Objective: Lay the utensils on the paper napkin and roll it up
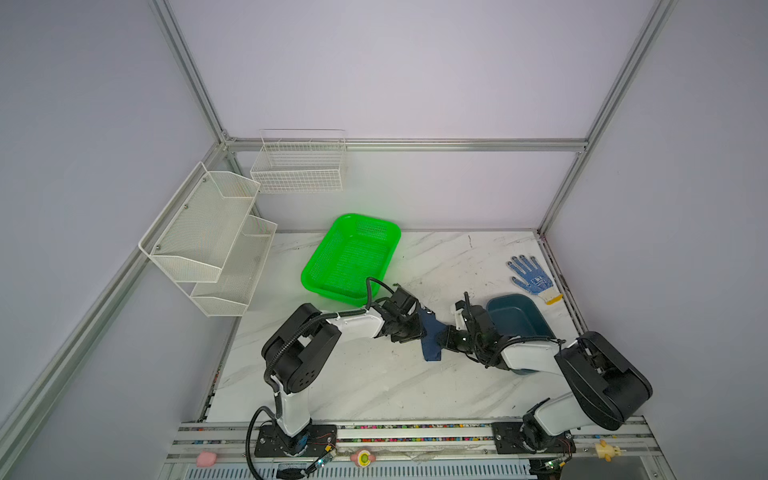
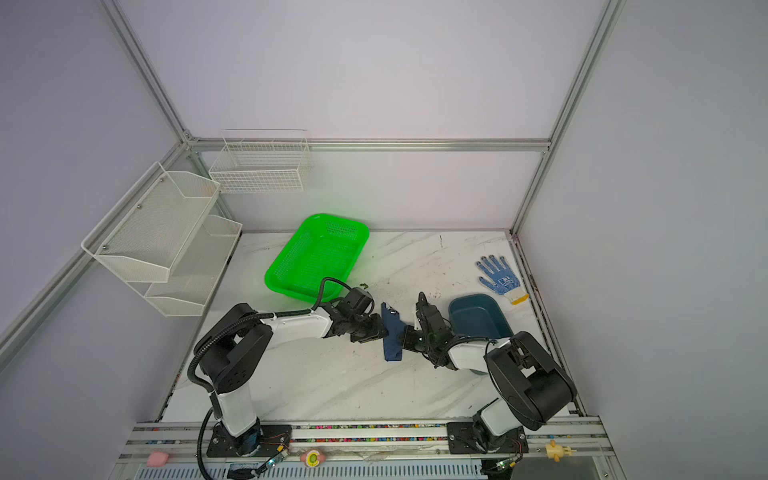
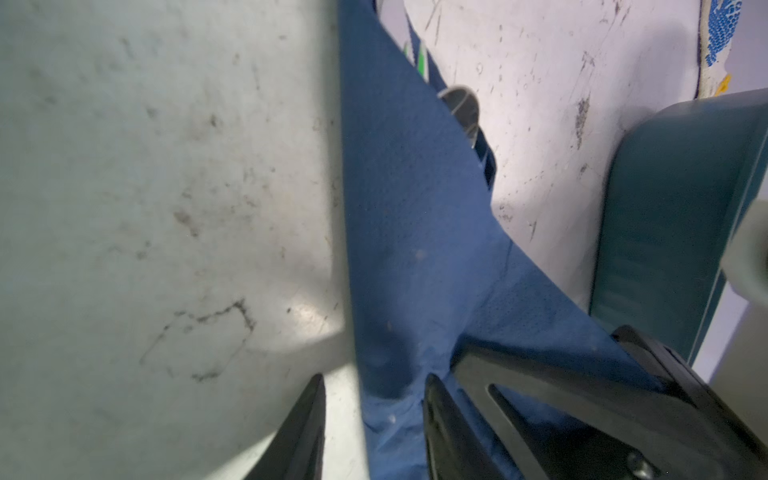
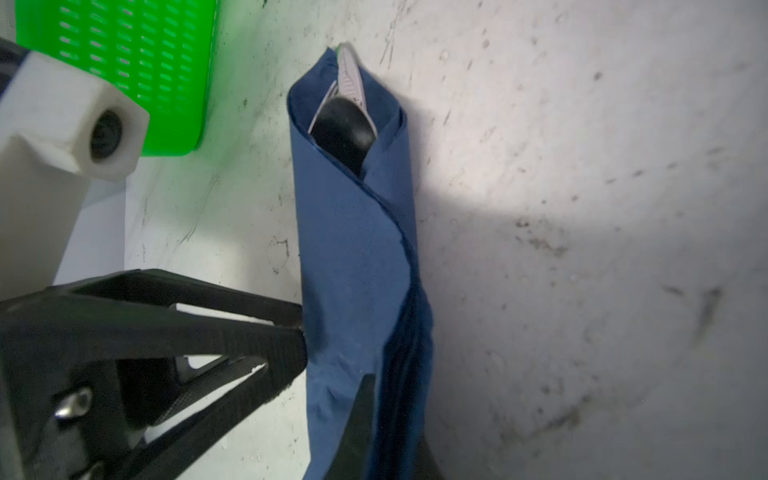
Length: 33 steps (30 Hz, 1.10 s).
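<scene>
Marble-veined white table (image 1: pixel 374 386) is lying under both arms, with pale walls closing it in. At its middle the right gripper (image 1: pixel 444 336) is clamping shut on one long edge of the paper napkin (image 1: pixel 430 336), and its wrist view shows blue paper pinched between the dark fingers (image 4: pixel 363 415). Facing it from the other side, the left gripper (image 3: pixel 376 382) is reaching over the opposite edge. A fold of napkin is sitting in the gap between its fingers (image 3: pixel 309 419), but I cannot tell whether they are pinching it. The napkin is lying on the table as a loose roll between the two grippers, touching both, and its long axis is running away from the arm bases. The utensils (image 4: pixel 349 83) are sitting inside it, with silver tips and a dark spoon bowl poking out of its far open end. A green basket (image 1: pixel 305 276) is standing behind the left arm. A teal tray (image 1: pixel 515 311) is sitting just beside the right arm, and a blue-dotted glove (image 1: pixel 532 278) is lying beyond it near the table's right edge.
</scene>
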Each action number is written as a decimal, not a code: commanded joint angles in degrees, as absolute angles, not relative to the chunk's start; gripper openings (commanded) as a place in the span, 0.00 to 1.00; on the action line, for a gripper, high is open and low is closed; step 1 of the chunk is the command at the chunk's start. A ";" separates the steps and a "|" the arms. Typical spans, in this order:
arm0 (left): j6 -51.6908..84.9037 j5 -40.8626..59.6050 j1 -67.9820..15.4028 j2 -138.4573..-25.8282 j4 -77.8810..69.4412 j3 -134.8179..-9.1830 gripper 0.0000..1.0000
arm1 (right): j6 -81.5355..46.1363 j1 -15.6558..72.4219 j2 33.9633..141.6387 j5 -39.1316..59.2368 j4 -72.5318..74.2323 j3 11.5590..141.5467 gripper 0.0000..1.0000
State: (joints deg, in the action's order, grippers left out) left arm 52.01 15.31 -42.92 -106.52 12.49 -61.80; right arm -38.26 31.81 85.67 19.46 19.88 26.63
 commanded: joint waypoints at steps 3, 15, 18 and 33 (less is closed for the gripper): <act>49.63 12.40 -43.48 -109.76 18.82 -65.68 0.38 | -38.14 31.55 84.57 17.71 16.73 27.38 0.12; 48.08 12.04 -44.64 -112.68 21.27 -67.83 0.35 | -38.76 31.33 84.46 17.94 16.14 27.07 0.26; 47.99 12.04 -44.81 -113.06 21.35 -67.85 0.33 | -39.09 30.87 85.50 18.52 16.38 27.03 0.33; 47.80 12.79 -45.48 -113.73 21.01 -69.35 0.31 | -40.08 29.45 91.64 25.80 24.74 24.98 0.39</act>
State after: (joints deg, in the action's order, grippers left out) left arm 48.80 13.67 -44.51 -110.69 16.38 -68.10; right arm -39.66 29.39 89.01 25.12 25.98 26.61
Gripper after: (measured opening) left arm 0.308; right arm 0.391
